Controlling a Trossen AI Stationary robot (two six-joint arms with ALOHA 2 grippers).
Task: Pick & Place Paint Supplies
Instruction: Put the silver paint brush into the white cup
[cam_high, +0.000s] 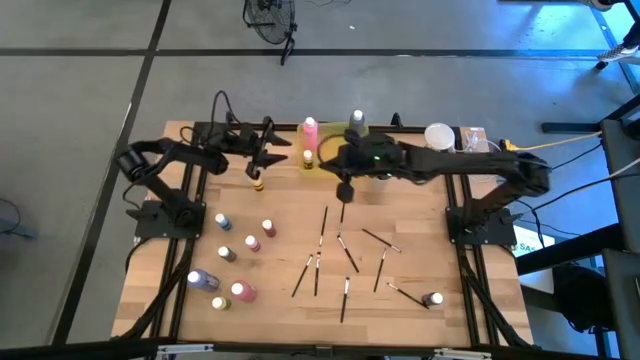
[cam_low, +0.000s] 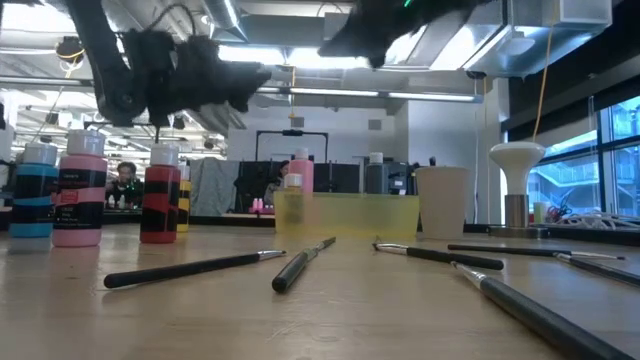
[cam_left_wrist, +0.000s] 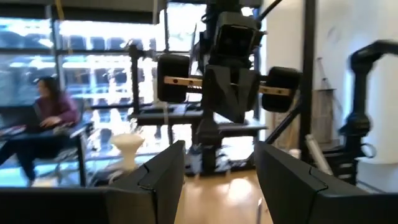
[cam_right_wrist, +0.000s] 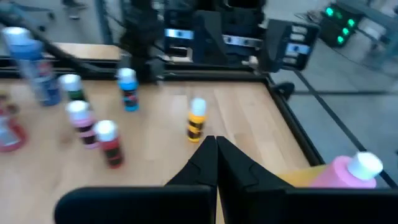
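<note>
Several small paint bottles (cam_high: 250, 243) stand on their bases on the left half of the wooden table. Another, yellow and black (cam_high: 258, 183), stands just below my left gripper (cam_high: 272, 152). That gripper hovers open just left of the yellow tray and shows nothing between its fingers in its wrist view (cam_left_wrist: 214, 180). Several thin dark paintbrushes (cam_high: 347, 255) lie flat mid-table. My right gripper (cam_high: 345, 187) hangs raised above the table near the yellow tray (cam_high: 325, 160). It is shut (cam_right_wrist: 216, 146) with nothing visible between its fingers. A pink bottle (cam_high: 310, 135) stands in the tray.
A pale cup (cam_high: 437, 135) stands at the far edge, right of the tray. A grey bottle (cam_high: 433, 299) sits near the front right beside a brush. The dark frame rails (cam_high: 205, 130) run along the table's edges. A seated person (cam_left_wrist: 50, 118) shows in the room beyond.
</note>
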